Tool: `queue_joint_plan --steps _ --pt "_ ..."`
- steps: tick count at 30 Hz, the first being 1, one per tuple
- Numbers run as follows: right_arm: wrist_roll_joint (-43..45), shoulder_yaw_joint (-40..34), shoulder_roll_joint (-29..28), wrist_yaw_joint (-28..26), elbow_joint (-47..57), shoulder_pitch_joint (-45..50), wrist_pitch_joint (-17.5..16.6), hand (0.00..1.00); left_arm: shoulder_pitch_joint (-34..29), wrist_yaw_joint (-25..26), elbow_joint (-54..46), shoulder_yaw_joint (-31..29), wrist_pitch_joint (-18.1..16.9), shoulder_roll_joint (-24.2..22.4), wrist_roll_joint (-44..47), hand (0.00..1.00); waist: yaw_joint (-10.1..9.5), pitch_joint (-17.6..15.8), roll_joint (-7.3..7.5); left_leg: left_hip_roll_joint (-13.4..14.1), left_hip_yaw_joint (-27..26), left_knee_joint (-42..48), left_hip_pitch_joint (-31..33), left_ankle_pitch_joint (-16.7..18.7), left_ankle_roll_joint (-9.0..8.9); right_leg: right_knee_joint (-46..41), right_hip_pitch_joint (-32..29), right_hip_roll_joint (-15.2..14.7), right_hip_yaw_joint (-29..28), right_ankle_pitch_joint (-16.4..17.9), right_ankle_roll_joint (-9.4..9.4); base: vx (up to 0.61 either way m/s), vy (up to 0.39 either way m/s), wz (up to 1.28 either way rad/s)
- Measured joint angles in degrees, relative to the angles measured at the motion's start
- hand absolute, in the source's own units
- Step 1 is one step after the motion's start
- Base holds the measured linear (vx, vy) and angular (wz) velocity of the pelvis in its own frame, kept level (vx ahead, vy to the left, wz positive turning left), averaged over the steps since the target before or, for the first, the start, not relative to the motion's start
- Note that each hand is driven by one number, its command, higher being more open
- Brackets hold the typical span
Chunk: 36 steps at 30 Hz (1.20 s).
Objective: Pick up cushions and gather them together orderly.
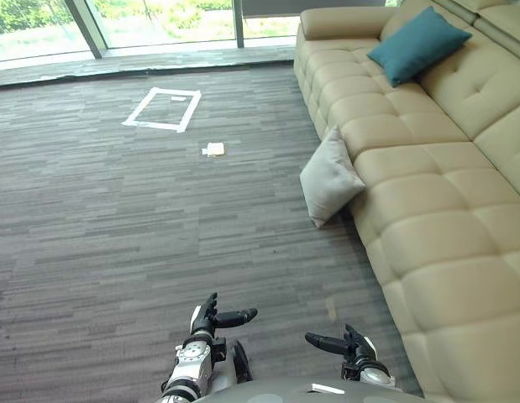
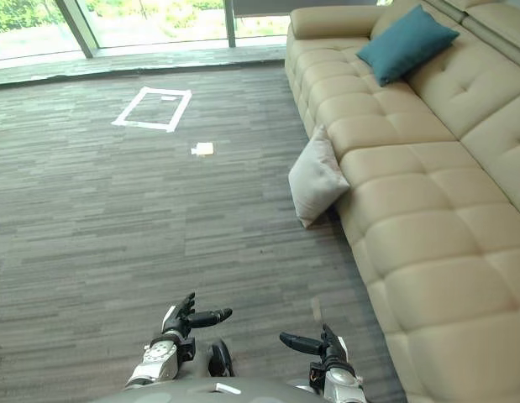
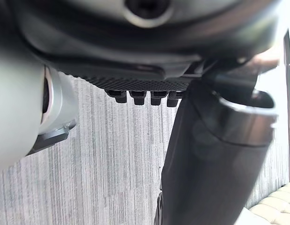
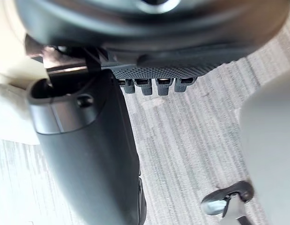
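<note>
A light grey cushion (image 1: pixel 328 178) stands on the carpet, leaning against the front of the beige sofa (image 1: pixel 428 210). A teal cushion (image 1: pixel 417 44) lies on the sofa seat at the far end, against the backrest. My left hand (image 1: pixel 211 323) is low at the bottom of the view, fingers straight and holding nothing. My right hand (image 1: pixel 344 344) is beside it near the sofa's front, also open and empty. Both hands are well short of the grey cushion. In the wrist views the left thumb (image 3: pixel 215 159) and right thumb (image 4: pixel 88 154) stick out over bare carpet.
A white tape rectangle (image 1: pixel 163 109) is marked on the grey carpet far ahead, with a small white object (image 1: pixel 214 149) lying near it. Large windows (image 1: pixel 159 21) run along the far wall. Open carpet lies between me and the grey cushion.
</note>
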<state>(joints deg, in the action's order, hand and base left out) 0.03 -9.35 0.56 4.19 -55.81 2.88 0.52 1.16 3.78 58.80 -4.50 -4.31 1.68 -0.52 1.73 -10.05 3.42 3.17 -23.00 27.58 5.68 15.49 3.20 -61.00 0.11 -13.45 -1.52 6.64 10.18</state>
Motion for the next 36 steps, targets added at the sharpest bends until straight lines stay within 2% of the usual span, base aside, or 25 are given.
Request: queue_joint_plan --steps 2,3,4,6,8,9,10,13,14,15,16,17,18,19,20,22,24,26,27,28,30,31,33,35,36 --pt "-0.02 0.50 0.82 -0.08 1.06 -0.32 -0.89 1.00 -0.32 0.73 0.62 1.29 0.37 0.89 0.02 1.00 0.17 -0.69 -1.18 -0.35 0.03 -3.63 -6.64 0.99 -0.25 -6.79 -6.29 -0.35 3.26 3.45 -4.71 0.54 0.122 -0.05" --pt "-0.02 0.53 1.03 -0.09 1.54 -0.32 -1.23 1.00 -0.64 0.87 0.66 1.41 0.38 0.99 0.02 1.00 0.21 -0.77 -1.60 -0.36 0.15 -5.39 -8.71 0.99 -0.27 -6.93 -8.33 -0.16 4.66 4.40 -5.43 0.58 0.060 0.00" --pt "-0.03 0.46 1.29 -0.04 2.45 -0.32 -1.62 1.00 -1.10 0.96 0.85 1.41 0.38 1.06 0.02 1.00 0.24 -0.77 -2.23 -0.13 0.39 -7.89 -11.52 1.02 -0.45 -5.74 -12.08 0.62 6.44 5.85 -6.31 0.37 -0.011 0.16" --pt "0.03 0.38 1.55 0.01 3.28 -1.13 -1.98 1.00 -1.21 0.95 1.49 1.41 0.73 1.46 0.02 1.00 1.21 -1.87 -2.36 0.82 1.64 -11.76 -17.06 0.93 -0.91 7.05 -17.94 2.97 10.24 8.34 -8.39 0.56 -0.152 0.46" --pt "-0.04 0.58 1.50 0.07 3.54 -1.03 -1.88 1.00 -1.43 0.90 1.44 1.66 0.69 1.68 0.01 1.00 1.54 -1.65 -1.28 1.23 2.67 -13.75 -19.54 1.78 -2.95 21.87 -19.48 4.24 11.06 6.41 -7.71 0.52 -0.235 0.65" --pt "0.24 0.51 1.33 -0.07 3.41 -0.46 -1.87 1.00 -1.80 0.67 1.63 2.09 0.64 1.91 -0.06 1.00 1.90 -1.32 0.08 0.83 4.62 -14.91 -21.68 2.97 -6.32 27.35 -19.23 4.56 11.00 -0.39 -11.51 0.51 -0.256 0.43" --pt "-0.23 0.27 2.24 -0.02 3.21 -0.99 -1.68 1.00 -1.35 0.57 1.65 2.05 0.58 0.74 -0.05 1.00 1.08 -1.12 -2.06 2.78 5.39 -15.94 -22.71 2.82 -7.57 25.07 -19.44 5.92 11.82 2.27 -12.04 0.52 -0.258 0.31" --pt "-0.11 -1.23 2.27 0.17 3.50 -0.87 -1.47 1.00 -1.43 0.28 1.65 1.99 0.56 -1.28 -0.07 1.00 1.92 -0.74 -2.90 4.17 6.00 -14.56 -22.82 1.11 -9.95 21.28 -19.27 5.55 13.73 7.89 -12.79 0.53 -0.291 0.29" --pt "0.00 -1.37 2.33 0.27 3.64 -0.41 -1.28 1.00 -1.42 -0.16 1.71 1.91 0.69 -2.23 -0.19 1.00 2.35 -0.57 -3.21 5.96 7.91 -8.87 -20.53 0.44 -11.13 21.72 -17.30 5.59 15.63 9.70 -13.03 0.35 -0.218 0.63" --pt "-0.02 -1.18 2.38 0.23 3.92 0.25 -1.12 1.00 -1.18 -0.53 1.49 1.54 0.80 -2.78 -0.24 1.00 2.51 -0.64 -3.08 8.09 10.47 1.11 -16.04 -1.32 -13.93 23.33 -14.71 5.80 17.12 10.41 -13.09 0.42 -0.272 0.66" --pt "-0.02 -1.08 2.42 0.23 3.95 0.52 -1.06 1.00 -1.02 -0.56 1.21 1.16 0.82 -3.10 -0.25 1.00 2.48 -0.68 -3.01 9.32 11.84 7.29 -13.32 -3.24 -15.45 24.59 -13.12 6.15 17.74 10.56 -13.21 0.27 -0.194 0.45" --pt "-0.03 -0.60 2.60 0.28 3.83 0.84 -0.66 1.00 -1.07 -0.58 0.06 0.79 0.81 -3.45 -0.25 1.00 1.90 -0.58 -3.44 12.71 12.90 21.00 -7.56 -5.91 -17.68 27.81 -9.23 7.85 18.55 10.54 -13.30 0.31 -0.182 0.07" --pt "0.02 0.23 2.49 0.28 3.71 1.01 -0.55 1.00 -1.60 -0.50 -1.29 0.59 0.75 -3.41 -0.22 1.00 1.59 -0.64 -3.35 14.96 12.30 29.09 -3.72 -5.20 -16.41 30.58 -5.44 9.35 18.62 10.62 -13.43 0.30 -0.140 -0.08" --pt "0.02 0.65 2.36 0.28 3.70 1.06 -0.55 1.00 -1.86 -0.49 -1.84 0.42 0.65 -3.36 -0.22 1.00 1.56 -0.59 -3.35 15.29 11.95 30.70 -2.32 -4.57 -15.32 31.99 -3.74 9.71 18.63 10.66 -13.43 0.31 -0.059 -0.18" --pt "0.07 1.09 1.96 0.32 3.77 1.15 -0.58 1.00 -2.20 -0.50 -2.73 -0.21 0.57 -3.39 -0.20 1.00 1.53 -0.40 -3.04 15.33 10.16 29.48 -0.19 -3.30 -13.20 34.06 -1.04 9.83 18.39 10.69 -13.23 0.25 -0.011 -0.15" --pt "0.08 1.07 1.43 0.51 3.72 1.27 -0.55 1.00 -2.07 -0.33 -3.51 -1.53 0.56 -3.82 -0.09 1.00 1.29 -0.39 -2.95 14.90 7.85 21.92 2.51 -1.79 -10.60 36.15 1.07 9.93 17.05 10.65 -12.63 0.27 0.057 -0.35" --pt "0.04 0.98 0.66 0.87 3.55 1.23 -0.28 1.00 -1.32 0.00 -3.81 -1.73 0.39 -3.79 -0.05 1.00 -0.41 -0.36 -3.05 13.43 8.76 8.48 4.95 -1.52 -10.16 36.55 1.20 9.69 13.44 11.02 -11.76 0.34 0.180 -0.79" --pt "0.05 0.60 0.56 1.15 3.20 1.36 -0.25 1.00 -0.87 0.05 -3.42 -1.69 0.38 -3.76 -0.02 1.00 -0.72 -0.44 -2.92 12.12 10.14 2.01 5.24 -2.07 -10.53 36.48 1.70 9.15 11.74 11.66 -10.61 0.31 0.234 -0.66" --pt "0.35 -0.35 0.67 1.40 3.28 1.84 -0.21 1.00 -1.24 0.03 -3.18 -1.40 0.39 -4.01 0.01 1.00 -0.72 0.04 -3.74 11.38 10.29 -3.54 4.61 -6.23 -9.71 35.91 2.20 9.18 9.74 13.09 -8.34 0.32 0.316 -0.72" --pt "0.25 -0.69 0.59 1.45 3.25 2.02 -0.21 1.00 -1.34 0.03 -3.18 -1.43 0.42 -4.00 -0.01 1.00 -0.83 0.43 -4.23 10.78 11.09 -1.85 4.51 -9.36 -9.96 34.78 2.59 8.78 8.14 14.58 -7.06 0.33 0.330 -0.69" --pt "0.35 -0.75 -0.26 1.49 3.82 2.61 -0.12 1.00 -0.98 0.02 -2.29 -1.40 0.28 -3.20 -0.02 1.00 -0.52 0.97 -2.20 9.01 9.43 0.30 3.98 -6.28 -8.53 33.31 2.96 5.93 6.93 15.94 -5.15 0.31 0.297 -0.34" --pt "0.15 -0.66 -0.68 1.33 3.89 2.98 -0.16 1.00 -0.52 0.03 -1.53 -0.90 0.30 -3.00 -0.05 1.00 -0.60 1.32 -1.00 7.66 7.64 1.55 3.18 -3.56 -7.75 28.91 1.06 3.68 5.48 15.76 -4.31 0.41 0.369 -0.39" --pt "-0.03 -0.59 -1.11 0.63 3.98 2.50 -0.03 1.00 -0.39 0.04 -0.98 -0.24 0.52 -1.96 -0.07 1.00 -0.70 1.65 0.18 5.84 4.31 1.99 1.31 -0.93 -6.16 18.09 -4.63 0.51 3.55 13.22 -3.65 0.33 0.302 -0.51" --pt "-0.02 -0.68 -0.70 0.51 3.90 2.02 -0.09 1.00 -0.62 0.36 -0.68 -0.27 0.68 -1.17 -0.04 1.00 -0.67 0.90 -0.78 5.58 2.18 0.58 -2.37 0.82 -5.41 10.68 -8.06 -1.33 4.84 7.53 -4.43 0.35 0.265 -0.52" --pt "-0.03 -0.65 -0.58 0.57 3.77 1.72 -0.09 1.00 -0.86 0.76 -0.63 -0.32 0.66 -0.20 -0.03 1.00 -0.58 0.87 -0.84 5.40 1.00 -1.45 -5.26 1.10 -5.29 7.68 -9.47 -1.63 5.95 7.20 -4.86 0.37 0.231 -0.51"
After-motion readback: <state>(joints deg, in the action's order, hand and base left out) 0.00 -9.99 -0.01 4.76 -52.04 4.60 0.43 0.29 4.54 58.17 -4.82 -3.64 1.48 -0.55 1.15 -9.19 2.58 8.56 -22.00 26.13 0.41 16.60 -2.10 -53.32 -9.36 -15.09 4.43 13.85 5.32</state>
